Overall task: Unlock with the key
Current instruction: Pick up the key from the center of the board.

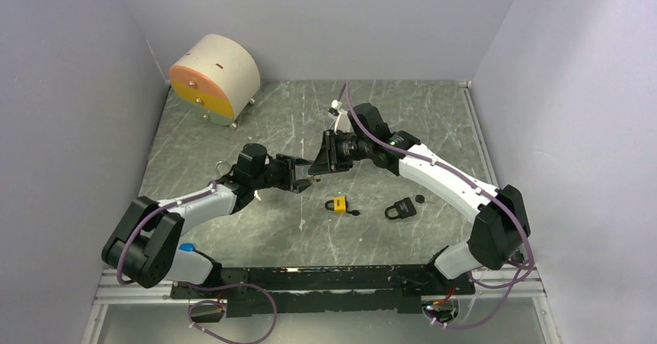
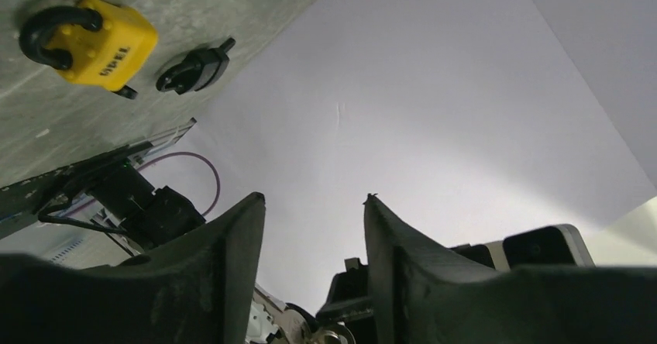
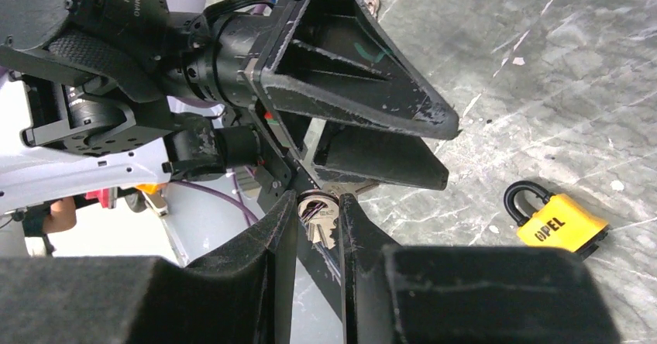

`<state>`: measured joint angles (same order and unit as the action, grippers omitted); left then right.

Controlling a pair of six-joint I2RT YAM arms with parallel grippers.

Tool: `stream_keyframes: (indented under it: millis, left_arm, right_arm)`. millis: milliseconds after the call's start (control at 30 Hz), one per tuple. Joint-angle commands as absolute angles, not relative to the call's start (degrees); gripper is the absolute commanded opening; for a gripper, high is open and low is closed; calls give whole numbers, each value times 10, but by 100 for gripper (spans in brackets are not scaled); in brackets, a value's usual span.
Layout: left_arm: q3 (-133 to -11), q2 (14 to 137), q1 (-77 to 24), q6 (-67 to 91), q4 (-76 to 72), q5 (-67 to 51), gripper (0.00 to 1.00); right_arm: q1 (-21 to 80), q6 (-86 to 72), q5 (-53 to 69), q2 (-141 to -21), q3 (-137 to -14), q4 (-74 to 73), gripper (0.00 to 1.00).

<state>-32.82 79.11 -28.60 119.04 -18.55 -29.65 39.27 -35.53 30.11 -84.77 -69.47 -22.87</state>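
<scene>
Key [image 3: 316, 224] sits pinched in right hand [image 3: 318, 201]; left hand [image 2: 314, 199] stands wide beside it.

The scratched grey worktop [image 1: 434, 119] carries a yellow padlock [image 1: 336, 204] near its middle, a black padlock [image 1: 400, 209] nearby to the right, and a round cream-and-orange cabinet [image 1: 214, 78] in the far left corner

Two arms: the left arm [image 1: 197, 203] and the right arm [image 1: 445, 175]. Two grippers, one on each: the left gripper [image 2: 314, 204] and the right gripper [image 3: 318, 203].

Two padlocks: one yellow padlock [image 1: 336, 204] and one black padlock [image 1: 400, 210].

Two small black pieces on the one table [image 1: 434, 119]: a first black piece [image 1: 354, 212] beside the yellow lock, and a second black piece [image 1: 421, 198] beside the black lock.

Two bunches of metal keys [image 3: 316, 221]; how many keys each carries cannot be told.

One round drawer cabinet [image 1: 215, 77], with three coloured fronts.
</scene>
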Motion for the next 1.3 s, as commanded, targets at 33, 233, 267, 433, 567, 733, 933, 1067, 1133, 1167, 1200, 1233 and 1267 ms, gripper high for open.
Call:
stream_keyframes:
  millis: [33, 233, 267, 433, 567, 733, 933, 1067, 1133, 1167, 1200, 1233, 1267]
  left_arm:
    - [-325, 746, -289, 1229, -180, -291, 50]
    - [-321, 726, -290, 1228, -164, -299, 67]
    - [-322, 724, -290, 1225, -153, -300, 70]
    - [-304, 725, -290, 1236, -163, -298, 71]
    - [-309, 732, -290, 1236, -167, -299, 65]
    - [-319, 743, -289, 1236, -176, -303, 55]
    - [-317, 743, -290, 1243, -175, -295, 35]
    - [-318, 750, -289, 1247, -187, -298, 30]
    - [-321, 753, -290, 1247, -190, -300, 29]
    - [-323, 755, -290, 1248, -191, -301, 28]
    - [-323, 756, -289, 1248, -192, -301, 26]
    - [-324, 757, -290, 1248, -192, -301, 24]
    - [-325, 757, -289, 1247, -193, -300, 20]
  right_arm:
    - [396, -350, 291, -828, -715, -213, 0]
    - [397, -352, 283, -832, -712, -205, 1]
    - [397, -353, 283, -832, -714, -204, 1]
    - [397, -357, 282, -826, -717, -191, 1]
    - [397, -357, 283, -827, -712, -186, 1]
    - [397, -354, 285, -834, -710, -184, 1]
    - [397, -351, 286, -833, -704, -183, 1]
    - [397, -348, 289, -833, -698, -183, 1]
    - [397, -346, 289, -832, -696, -183, 1]
    - [397, -346, 290, -832, -696, -183, 1]
    - [397, -345, 291, -832, -695, -183, 1]
    - [397, -344, 291, -832, -694, -183, 1]
    - [397, -343, 290, -832, -693, -184, 1]
